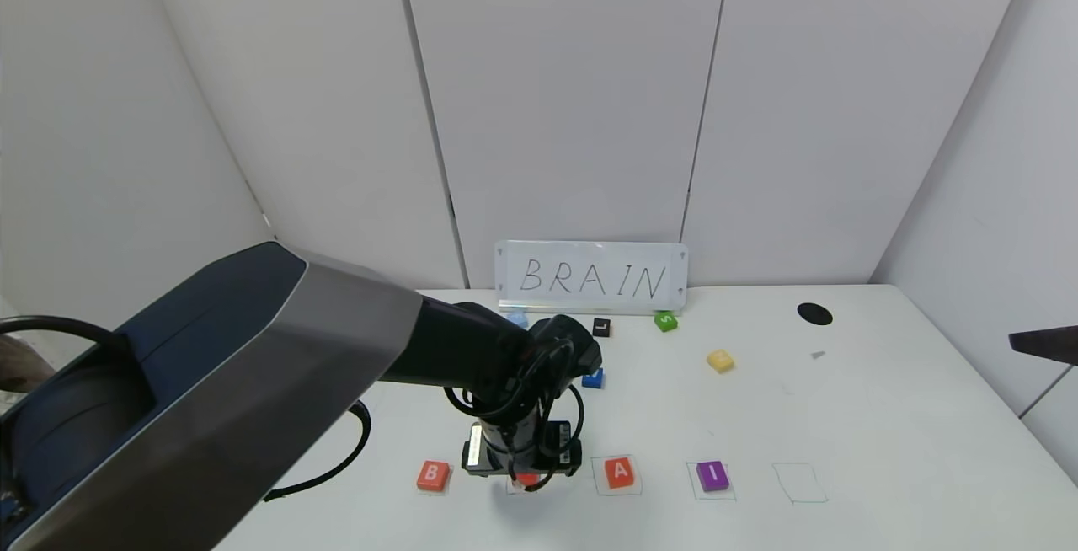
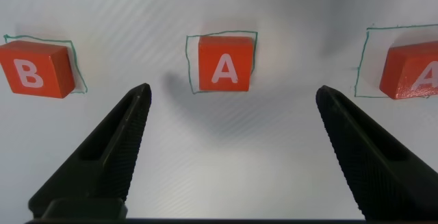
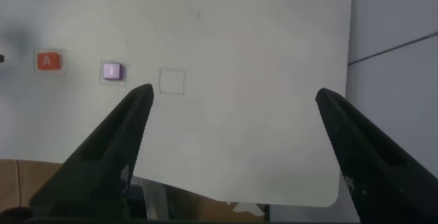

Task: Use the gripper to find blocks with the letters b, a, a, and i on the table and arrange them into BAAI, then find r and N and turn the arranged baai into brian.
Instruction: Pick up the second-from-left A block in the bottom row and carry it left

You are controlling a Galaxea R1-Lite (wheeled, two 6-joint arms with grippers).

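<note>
Orange-red A block (image 2: 223, 63) sits in its pen-drawn square (image 2: 222, 61) directly under the left gripper (image 2: 233, 148), fingers spread wide, touching nothing. B block (image 1: 433, 475) lies just left of it, second A (image 1: 620, 472) and purple I (image 1: 712, 475) to its right along the near row; last outline (image 1: 799, 483) bare. Blocks look light, rigid, smooth-sided: pinch opposite flat faces squarely. Yellow N block (image 1: 720, 360) lies farther back, apart. R not found in view. Right gripper (image 3: 233, 155) hovers high over the table's (image 1: 842, 416) right side, fingers apart.
</note>
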